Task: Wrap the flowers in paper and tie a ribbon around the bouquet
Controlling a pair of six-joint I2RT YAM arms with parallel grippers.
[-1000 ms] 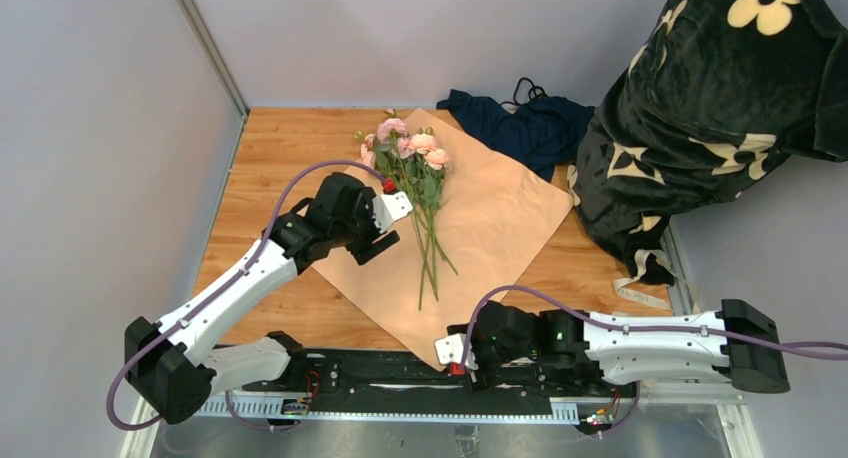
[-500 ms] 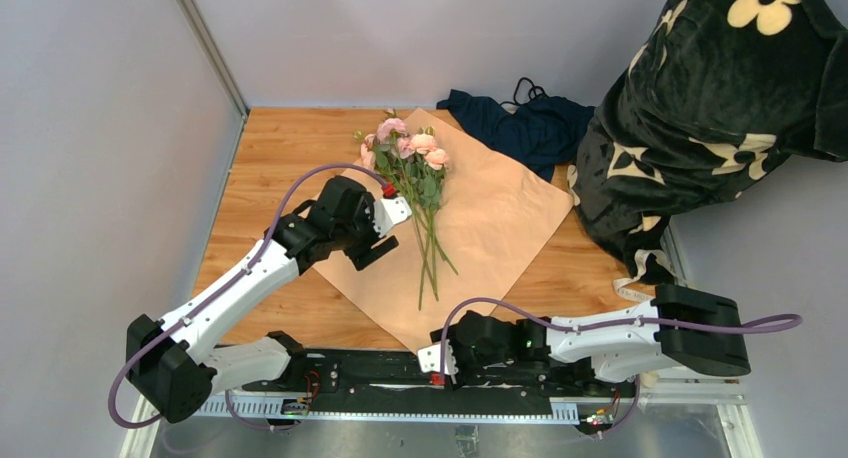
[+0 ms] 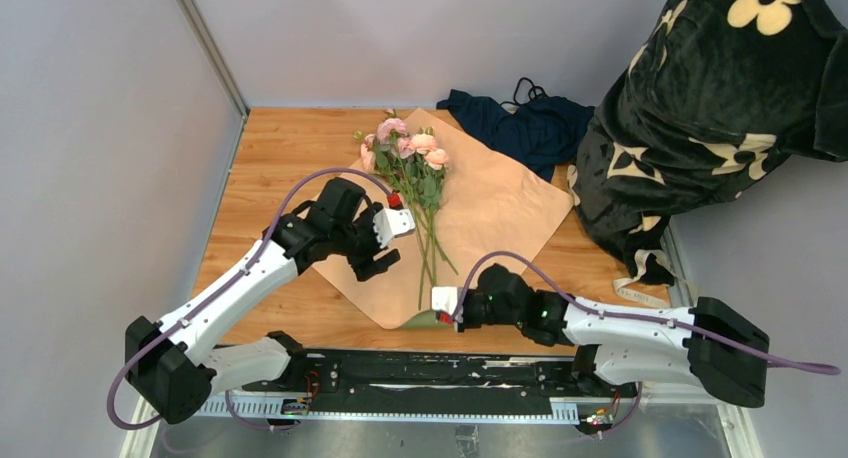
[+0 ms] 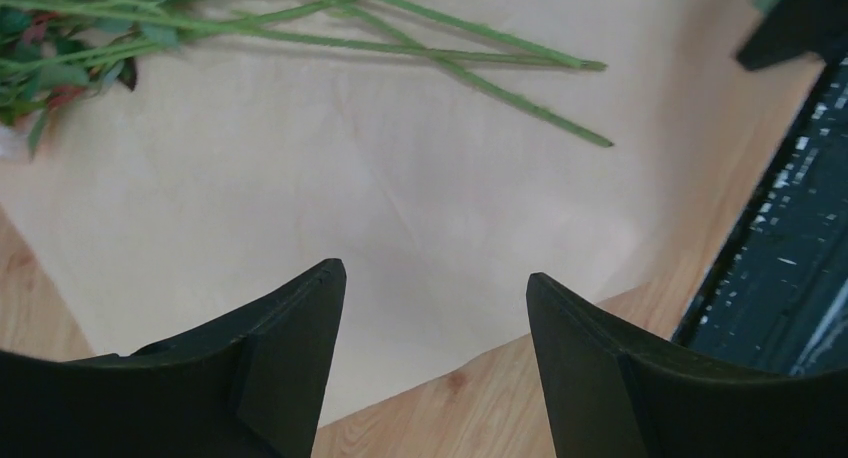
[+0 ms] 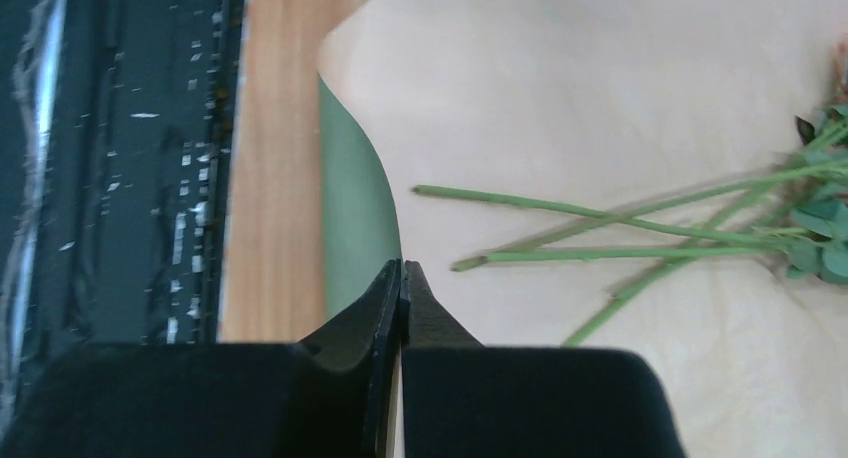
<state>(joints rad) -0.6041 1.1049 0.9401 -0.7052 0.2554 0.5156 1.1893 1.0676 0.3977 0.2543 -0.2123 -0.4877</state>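
Note:
The paper (image 3: 490,213) lies tan side up on the wooden table, with the flowers (image 3: 410,158) across it, pink heads far and stems (image 5: 600,228) pointing near. My right gripper (image 3: 441,309) is shut on the paper's near corner. That corner is curled up, so its sage-green underside (image 5: 350,208) shows beside the jaws (image 5: 402,270). My left gripper (image 3: 390,244) hovers open over the paper's left part (image 4: 400,178), just left of the stems (image 4: 450,53), with nothing between its fingers (image 4: 435,275). A narrow cream strip (image 3: 640,296), perhaps the ribbon, lies at the table's right edge.
A dark navy cloth (image 3: 525,123) is bunched at the paper's far corner. A big black fabric with cream flower prints (image 3: 720,108) fills the right side. The black base rail (image 3: 420,370) runs along the near edge, and grey walls close the left and back.
My right arm swung from the base rail up to the paper's near corner and shut on it, turning up the green side. My left gripper drifted slightly nearer and stayed open.

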